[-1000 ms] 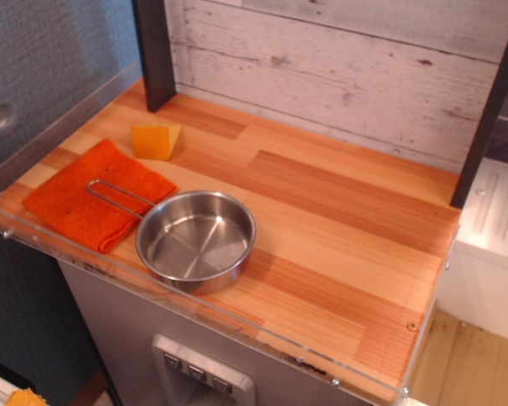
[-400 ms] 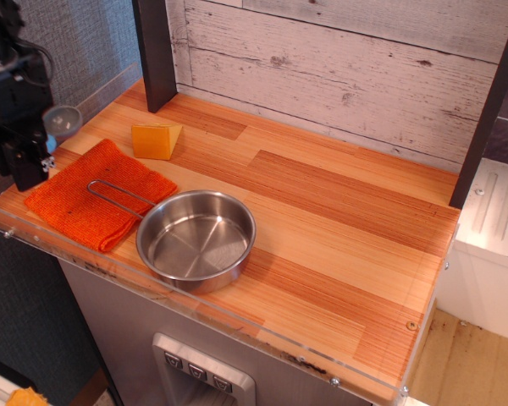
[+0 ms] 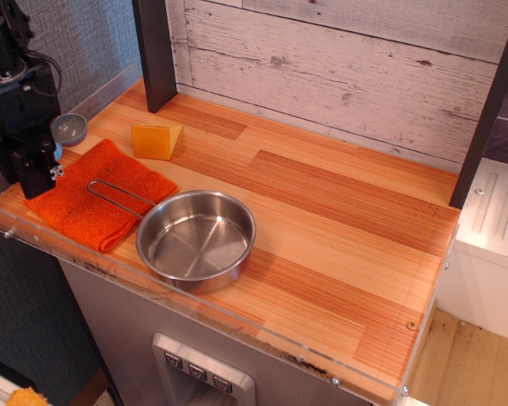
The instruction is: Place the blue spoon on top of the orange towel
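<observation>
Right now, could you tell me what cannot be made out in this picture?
- Blue spoon: only its grey bowl and a bit of the blue handle show; the arm hides the rest.
- Gripper: its dark body hides whether the jaws are shut on the spoon.
- Orange towel: the gripper covers its left corner.
- The picture's top-left edge cuts off the arm.

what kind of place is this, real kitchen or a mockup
Most likely a toy kitchen mockup in a lab: a small wooden counter edged with clear plastic, a whitewashed plank backdrop, a steel pan, and a robot gripper at the left.
</observation>
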`<state>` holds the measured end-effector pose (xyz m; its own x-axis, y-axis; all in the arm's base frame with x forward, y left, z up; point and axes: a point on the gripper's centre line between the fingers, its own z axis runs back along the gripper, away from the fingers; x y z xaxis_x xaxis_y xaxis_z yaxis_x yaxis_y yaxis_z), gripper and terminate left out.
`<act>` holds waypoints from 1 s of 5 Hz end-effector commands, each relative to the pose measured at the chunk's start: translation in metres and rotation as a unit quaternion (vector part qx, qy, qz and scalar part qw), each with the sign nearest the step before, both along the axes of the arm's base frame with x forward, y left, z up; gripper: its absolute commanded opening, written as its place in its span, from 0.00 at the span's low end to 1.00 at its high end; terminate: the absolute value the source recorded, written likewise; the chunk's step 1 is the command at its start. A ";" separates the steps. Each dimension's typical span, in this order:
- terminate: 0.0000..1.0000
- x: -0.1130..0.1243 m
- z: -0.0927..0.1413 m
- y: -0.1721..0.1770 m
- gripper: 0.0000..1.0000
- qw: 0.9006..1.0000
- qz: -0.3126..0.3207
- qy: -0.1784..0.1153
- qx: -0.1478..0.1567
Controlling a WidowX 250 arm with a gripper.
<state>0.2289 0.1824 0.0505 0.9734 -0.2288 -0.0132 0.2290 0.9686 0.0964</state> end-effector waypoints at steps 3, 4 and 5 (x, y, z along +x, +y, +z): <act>0.00 0.005 0.011 -0.005 0.00 0.998 -0.045 -0.052 -0.006; 0.00 0.005 0.011 -0.006 1.00 0.999 -0.035 -0.036 -0.006; 0.00 0.007 0.016 -0.011 1.00 0.998 -0.043 -0.039 -0.007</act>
<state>0.2285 0.1676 0.0489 0.9524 -0.3035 0.0270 0.3020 0.9521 0.0487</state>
